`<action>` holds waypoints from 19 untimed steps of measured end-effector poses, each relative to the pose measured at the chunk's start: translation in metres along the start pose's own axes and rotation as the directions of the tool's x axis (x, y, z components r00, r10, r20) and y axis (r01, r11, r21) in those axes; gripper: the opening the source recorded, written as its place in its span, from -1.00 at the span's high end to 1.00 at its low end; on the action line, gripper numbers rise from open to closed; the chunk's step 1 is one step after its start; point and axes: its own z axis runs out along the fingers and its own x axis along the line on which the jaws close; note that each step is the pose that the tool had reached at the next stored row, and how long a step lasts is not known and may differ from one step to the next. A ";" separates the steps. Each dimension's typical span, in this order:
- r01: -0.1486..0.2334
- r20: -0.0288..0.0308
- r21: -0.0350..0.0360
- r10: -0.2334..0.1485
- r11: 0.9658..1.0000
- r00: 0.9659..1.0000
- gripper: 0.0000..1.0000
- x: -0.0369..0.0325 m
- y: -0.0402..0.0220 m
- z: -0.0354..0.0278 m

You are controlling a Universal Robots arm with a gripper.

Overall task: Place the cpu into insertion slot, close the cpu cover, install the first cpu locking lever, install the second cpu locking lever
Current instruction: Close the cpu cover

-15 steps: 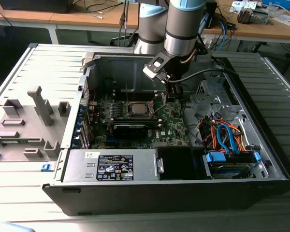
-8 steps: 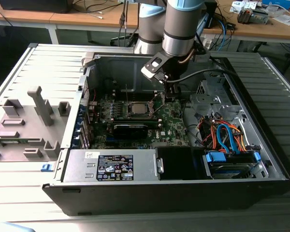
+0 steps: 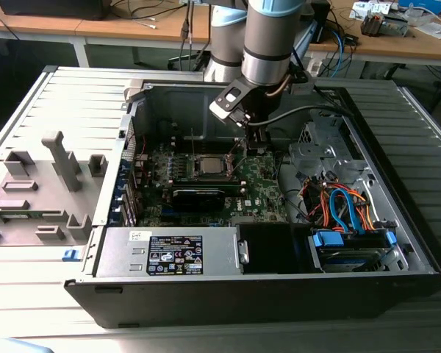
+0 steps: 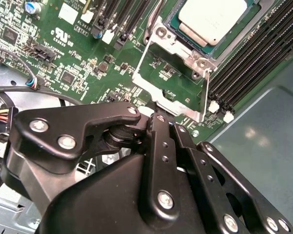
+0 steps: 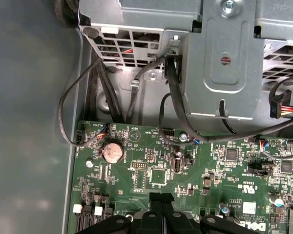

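The cpu sits in the insertion slot, and in the exterior view it lies near the gripper, at about 8 o'clock from it. The cpu cover stands open beside the slot, its free edge right at the gripper's tips in the second wrist view. The fingers are clenched together with no gap between them; I cannot tell whether they pinch the cover's edge.

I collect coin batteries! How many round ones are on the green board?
1. The coin battery sits near a corner of the green board, close to the black cables. Others may be hidden on parts of the board not seen.
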 end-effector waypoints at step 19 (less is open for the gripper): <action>0.000 0.000 0.000 0.000 1.000 1.000 0.79 0.0011 -0.0121 0.0007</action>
